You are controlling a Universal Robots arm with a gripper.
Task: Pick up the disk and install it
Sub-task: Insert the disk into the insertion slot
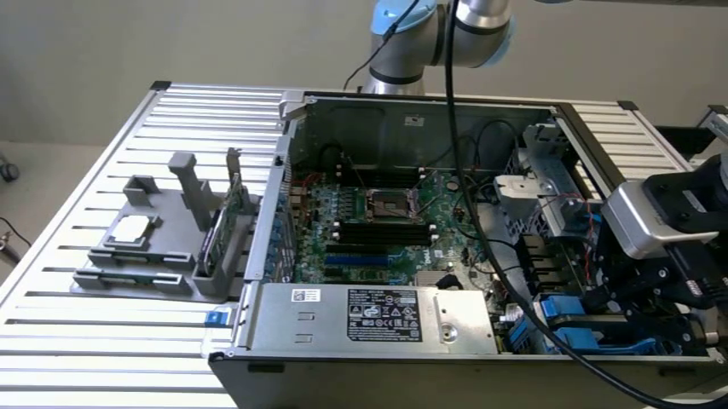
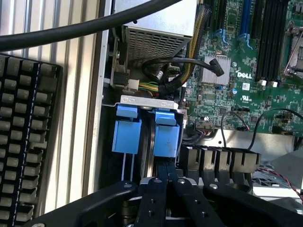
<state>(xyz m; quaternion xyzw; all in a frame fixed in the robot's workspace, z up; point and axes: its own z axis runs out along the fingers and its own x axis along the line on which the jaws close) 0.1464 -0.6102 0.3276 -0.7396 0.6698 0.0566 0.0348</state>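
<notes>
Tight quarters here: the open computer case (image 1: 398,111) lies on the slatted bench (image 1: 102,170), and the work is in the corner at the exterior view's right, near edge. The drive bay (image 2: 149,100) is hemmed in by the case wall on one side and black plastic slots on the other, with the power supply (image 1: 387,311) and its wire bundle at its far end. A thick black cable (image 1: 478,213) drapes across the case. The only open room is straight along the bay.

The arm (image 1: 444,34) rises behind the case and swings round to the exterior view's right. Its grey wrist camera (image 1: 654,217) sits over the bay corner, with the wrist turned in towards the case.

In the wrist view the pincer (image 2: 163,176) has its two black fingers drawn together, tips at the end of the disk (image 2: 166,137). Touching or just short, I cannot tell. The disk stands edge-on in its blue carrier inside the bay, just beside a second blue carrier (image 2: 127,130).

Writing: "DELL" in white on the green motherboard (image 2: 244,88). The power supply's label is too fine to read. A black grille (image 2: 23,142) lies outside the case wall.
</notes>
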